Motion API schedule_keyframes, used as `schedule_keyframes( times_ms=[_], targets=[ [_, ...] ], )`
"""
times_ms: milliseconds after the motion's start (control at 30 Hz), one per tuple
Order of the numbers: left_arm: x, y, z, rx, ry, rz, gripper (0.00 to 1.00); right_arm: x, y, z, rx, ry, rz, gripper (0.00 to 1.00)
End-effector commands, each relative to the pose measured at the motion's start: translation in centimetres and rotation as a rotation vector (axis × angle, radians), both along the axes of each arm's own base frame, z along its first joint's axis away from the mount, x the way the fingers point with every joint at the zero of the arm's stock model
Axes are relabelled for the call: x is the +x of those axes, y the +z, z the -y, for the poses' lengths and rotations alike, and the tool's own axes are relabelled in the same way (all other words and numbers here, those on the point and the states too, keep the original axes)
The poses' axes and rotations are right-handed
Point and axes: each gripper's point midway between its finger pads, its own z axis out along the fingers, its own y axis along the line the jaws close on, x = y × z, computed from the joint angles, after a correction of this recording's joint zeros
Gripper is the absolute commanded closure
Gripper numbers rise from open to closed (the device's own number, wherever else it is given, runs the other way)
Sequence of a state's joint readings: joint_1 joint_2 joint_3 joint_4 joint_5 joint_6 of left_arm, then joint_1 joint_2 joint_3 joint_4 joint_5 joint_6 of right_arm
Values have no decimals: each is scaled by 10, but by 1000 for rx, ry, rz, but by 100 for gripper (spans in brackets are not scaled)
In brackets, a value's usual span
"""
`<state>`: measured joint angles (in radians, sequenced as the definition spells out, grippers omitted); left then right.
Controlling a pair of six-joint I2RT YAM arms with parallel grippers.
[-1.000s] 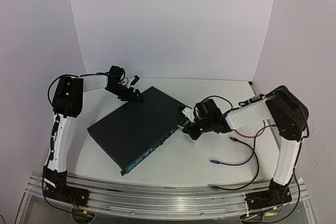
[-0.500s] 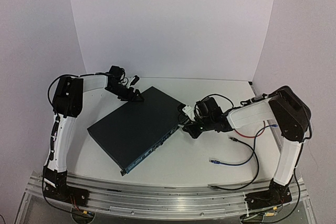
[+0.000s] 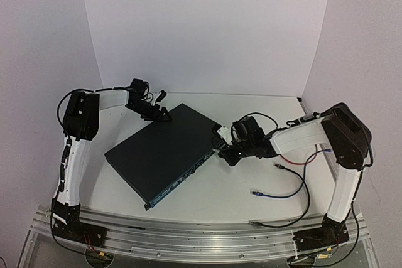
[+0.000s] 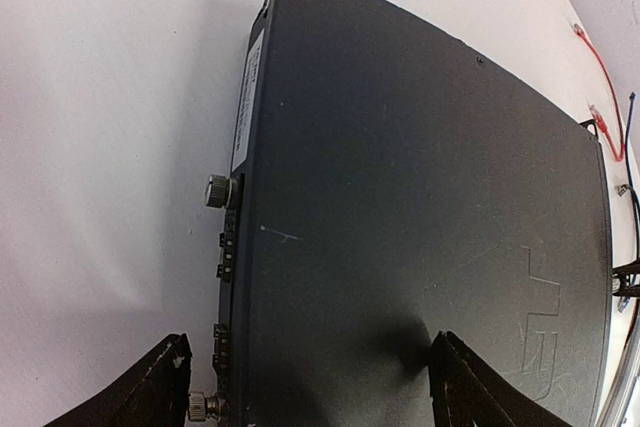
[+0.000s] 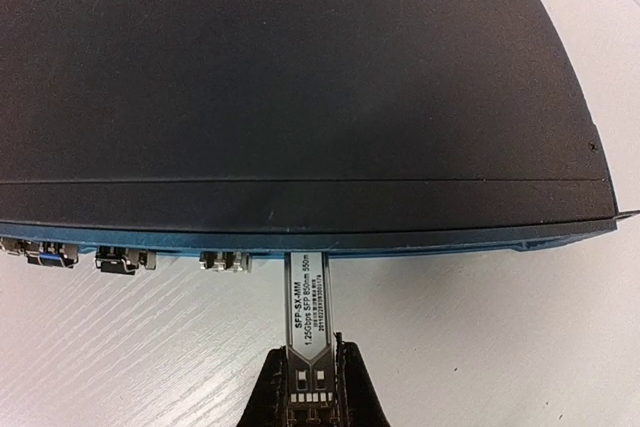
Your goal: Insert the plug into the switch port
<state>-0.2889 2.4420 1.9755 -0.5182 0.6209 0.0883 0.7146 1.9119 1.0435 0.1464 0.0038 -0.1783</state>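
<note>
Right hand [image 5: 312,377] pinches the plug [image 5: 307,297] by its tail, nose squared to the switch [image 5: 300,77]; left hand [image 4: 305,382], wide, straddles its back edge, likely bracing

The slim silver metal plug [image 5: 307,297] loses its front end under the lip of the flat dark navy metal switch [image 5: 300,77] — how deep cannot be told. The switch's left end is cropped.
</note>
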Motion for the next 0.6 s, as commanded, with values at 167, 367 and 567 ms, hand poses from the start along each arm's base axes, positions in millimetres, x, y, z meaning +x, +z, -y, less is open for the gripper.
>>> schedule_keyframes(
  times_ms=[167, 367, 567],
  targets=[
    [-28, -10, 19, -43, -86, -98, 20, 50, 40, 3, 41, -141, 178, 100],
    [-27, -10, 19, -42, -88, -97, 20, 49, 40, 4, 37, -133, 181, 100],
    [-27, -10, 19, -42, -87, -100, 20, 47, 39, 4, 34, -120, 179, 100]
  ],
)
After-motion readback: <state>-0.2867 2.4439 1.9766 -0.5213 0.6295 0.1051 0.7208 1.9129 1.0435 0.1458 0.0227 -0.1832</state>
